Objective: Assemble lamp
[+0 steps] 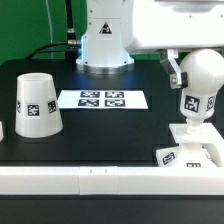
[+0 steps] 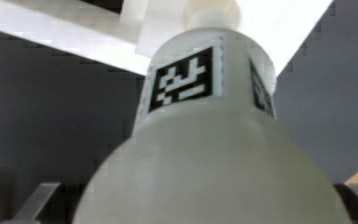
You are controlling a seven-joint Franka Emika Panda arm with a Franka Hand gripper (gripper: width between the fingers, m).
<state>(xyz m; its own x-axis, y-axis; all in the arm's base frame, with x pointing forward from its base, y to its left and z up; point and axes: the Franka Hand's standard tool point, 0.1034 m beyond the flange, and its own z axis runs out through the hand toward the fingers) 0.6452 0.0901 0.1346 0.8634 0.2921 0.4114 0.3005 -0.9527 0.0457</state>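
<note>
1. The surface (image 1: 120,135) is a flat, matte black top with a white rail (image 1: 100,181) along its near edge.
2. A green backdrop (image 1: 28,25) closes the room behind the surface. A dark cable (image 1: 66,25) hangs in front of it.
3. The arm's white pedestal (image 1: 105,42) stands at the far edge, glossy and rounded.
4. The marker board (image 1: 102,99) lies flat near the middle of the surface. It is a thin white sheet carrying four black-and-white square tags.
5. The shade (image 1: 35,103) stands at the exterior view's left, well apart from the other lamp parts. It is a smooth white tapered cup, wide end down, with several square tags on its wall.
6. The base (image 1: 207,153) lies at the exterior view's right, near the white rail. It is a white flared foot with a square plate on top and tags on its visible faces.
7. The bulb (image 1: 200,75) stands upright on the base, round head up. Its narrower neck carries a tag and meets the flat plate on top of the base.
8. The tool (image 2: 197,198) straddles the bulb's head with its fingers (image 2: 34,203) spread wide on either side.
9. The finger pads press on the head.
10. In the wrist view, the bulb fills the frame as smooth, slightly glossy white plastic.
</note>
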